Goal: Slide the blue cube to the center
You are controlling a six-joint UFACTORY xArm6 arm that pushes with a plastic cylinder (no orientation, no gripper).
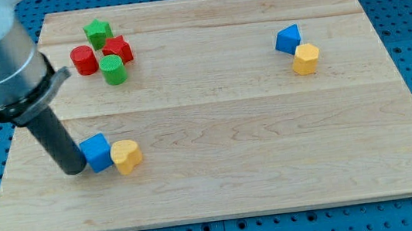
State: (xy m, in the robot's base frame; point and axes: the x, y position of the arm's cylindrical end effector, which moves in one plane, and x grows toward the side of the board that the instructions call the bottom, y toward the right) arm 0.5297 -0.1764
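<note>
End effector: my tip (74, 170), the bare lower end of a dark rod that cannot grasp anything, presses against the left face of the blue cube (97, 152).
Blue cube: near the lower-left of the pale wooden surface (220, 168), touching a yellow heart-shaped block (126, 156) on its right.
Advice: push rightward and slightly upward, likely skirting the yellow block so that only the cube travels.

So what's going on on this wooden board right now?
My tip sits against the view's left side of the blue cube, near the wooden board's lower left. A yellow heart-shaped block touches the cube's other side. The cube is not yet at the center.
</note>
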